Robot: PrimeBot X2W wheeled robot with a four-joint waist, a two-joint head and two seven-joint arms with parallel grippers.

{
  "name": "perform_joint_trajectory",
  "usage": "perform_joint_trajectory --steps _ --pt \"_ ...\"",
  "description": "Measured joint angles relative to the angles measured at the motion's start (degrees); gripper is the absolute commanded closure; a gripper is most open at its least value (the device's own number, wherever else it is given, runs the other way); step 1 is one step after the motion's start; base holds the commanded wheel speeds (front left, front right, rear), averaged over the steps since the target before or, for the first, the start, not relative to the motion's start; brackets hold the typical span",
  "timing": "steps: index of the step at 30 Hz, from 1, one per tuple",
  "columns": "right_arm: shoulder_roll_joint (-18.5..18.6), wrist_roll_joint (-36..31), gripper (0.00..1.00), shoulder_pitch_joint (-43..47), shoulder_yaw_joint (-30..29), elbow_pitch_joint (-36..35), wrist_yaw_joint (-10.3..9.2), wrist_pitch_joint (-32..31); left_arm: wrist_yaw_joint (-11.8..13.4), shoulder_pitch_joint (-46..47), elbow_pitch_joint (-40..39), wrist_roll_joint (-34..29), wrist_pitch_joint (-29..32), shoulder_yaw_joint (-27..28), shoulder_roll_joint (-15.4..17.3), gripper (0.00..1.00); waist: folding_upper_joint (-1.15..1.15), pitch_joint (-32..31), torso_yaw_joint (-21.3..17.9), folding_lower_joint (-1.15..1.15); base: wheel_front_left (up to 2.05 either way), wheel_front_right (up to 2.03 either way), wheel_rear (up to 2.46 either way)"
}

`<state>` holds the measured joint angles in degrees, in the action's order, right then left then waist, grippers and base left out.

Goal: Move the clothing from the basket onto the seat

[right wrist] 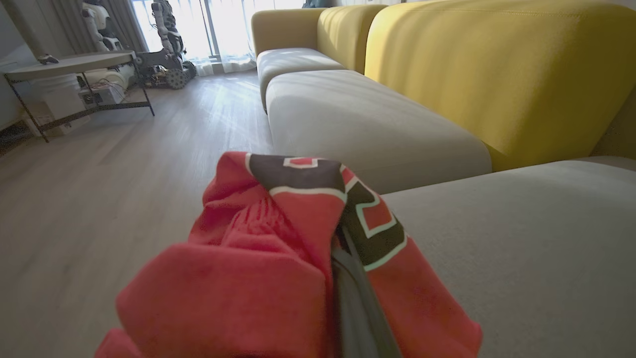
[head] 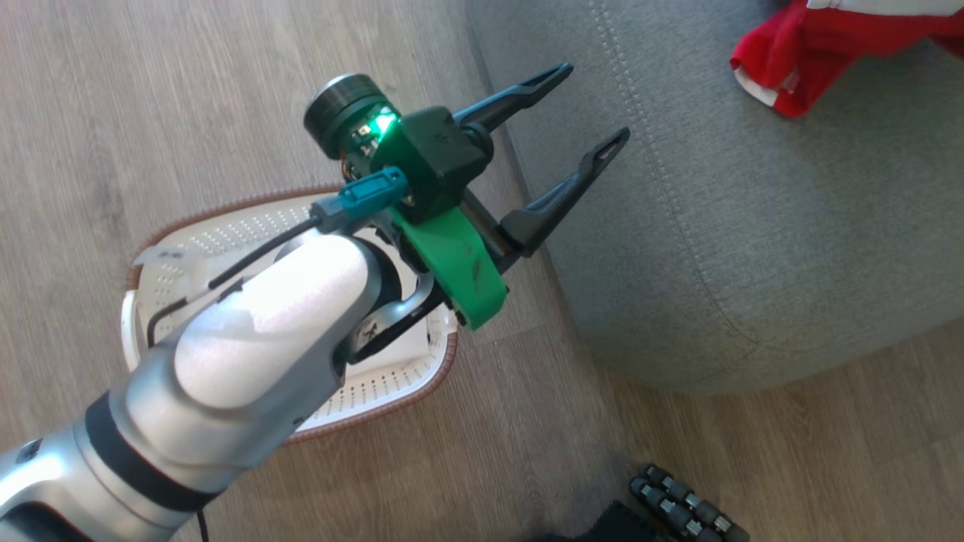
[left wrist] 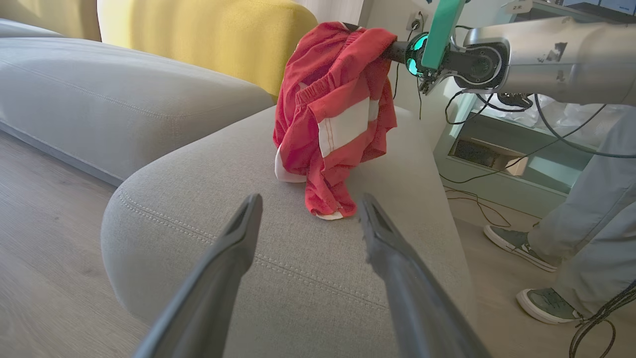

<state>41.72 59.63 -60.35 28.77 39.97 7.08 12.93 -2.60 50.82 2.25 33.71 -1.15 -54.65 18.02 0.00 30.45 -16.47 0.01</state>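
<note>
The red clothing (left wrist: 333, 114) with white bands hangs bunched from my right gripper (left wrist: 386, 49), which is shut on its top. Its lower end touches the grey-green seat (left wrist: 298, 278). In the right wrist view the clothing (right wrist: 278, 248) drapes over a dark finger (right wrist: 357, 308), its black-and-white emblem on top. My left gripper (head: 595, 102) is open and holds nothing, at the seat's (head: 715, 226) near edge, above the floor beside the cream basket (head: 376, 391). My left forearm hides much of the basket; the part that shows holds no cloth. The clothing (head: 821, 45) lies at the head view's top right.
Yellow backrests (right wrist: 497, 74) stand behind the sofa cushions. A person's legs and shoes (left wrist: 521, 243) stand at the seat's far side, with cables and a low shelf (left wrist: 492, 154) behind. A dark table (right wrist: 69, 62) and another robot (right wrist: 164, 49) stand across the wood floor.
</note>
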Motion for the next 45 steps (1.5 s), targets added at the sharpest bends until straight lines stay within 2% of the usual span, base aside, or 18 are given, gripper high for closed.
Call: perform_joint_trajectory --steps 11,16,19,20,21,36,45 --pt "-4.23 0.16 1.00 -0.01 6.82 8.99 0.00 -8.23 -0.48 0.78 1.04 -0.16 -0.02 -0.20 -0.07 0.00 0.00 2.09 0.85 0.00 0.00 0.00 0.00" --pt "-5.87 1.56 0.99 0.03 9.01 10.60 0.00 -11.44 -0.48 1.24 1.33 -0.16 -0.03 -0.25 -0.14 0.00 0.00 2.12 1.17 0.00 0.00 0.00 0.00" --pt "-5.97 2.09 0.33 0.02 9.91 11.15 0.00 -11.44 -0.48 1.58 1.47 -0.15 -0.22 -0.26 -0.14 0.00 0.00 1.71 1.30 0.00 0.00 0.00 0.00" --pt "-5.97 2.13 0.03 0.02 10.35 11.43 0.00 -11.49 -0.48 1.58 1.63 -0.13 -0.40 -0.31 -0.14 0.00 0.00 1.46 1.31 0.00 0.00 0.00 0.00" --pt "-5.97 2.13 0.00 0.02 10.77 11.55 0.00 -11.63 -0.47 1.57 1.78 -0.08 -0.53 -0.33 -0.14 0.00 0.00 1.15 1.31 0.00 0.00 0.00 0.00" --pt "-5.03 4.77 0.00 0.04 15.75 11.87 0.00 -17.13 -0.23 -1.12 3.19 1.62 -2.49 -0.32 -0.13 0.00 0.00 -5.10 0.15 -0.01 0.00 0.00 0.00" --pt "-1.86 7.12 0.00 2.40 18.57 5.93 0.00 -18.06 1.45 -2.83 3.12 2.93 -3.81 0.01 0.68 0.00 0.00 -9.23 -1.33 -0.01 0.00 0.00 0.00"
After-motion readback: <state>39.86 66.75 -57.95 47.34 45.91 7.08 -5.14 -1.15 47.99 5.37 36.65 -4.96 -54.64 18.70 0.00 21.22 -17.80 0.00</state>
